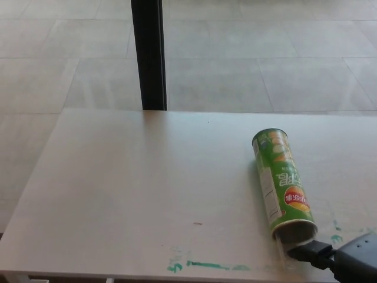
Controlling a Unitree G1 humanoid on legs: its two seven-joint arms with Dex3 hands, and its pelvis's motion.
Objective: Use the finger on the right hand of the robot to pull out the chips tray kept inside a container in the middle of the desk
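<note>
A pale, matte desk fills the near ground, smeared with green marks along its front edge. Behind the desk's far edge a black post rises out of view. Beyond the desk lies a floor of large grey tiles, evenly and softly lit.

Pale wooden desk top is lying open across its left and centre; nothing is blocking travel there. The green cylindrical chips can is lying on its side at 4 o'clock from centre, open mouth facing the near edge. The robot's black right hand is sitting right at that mouth, filling the near-right corner. A black vertical post is standing beyond the far edge at 12 o'clock.
</note>
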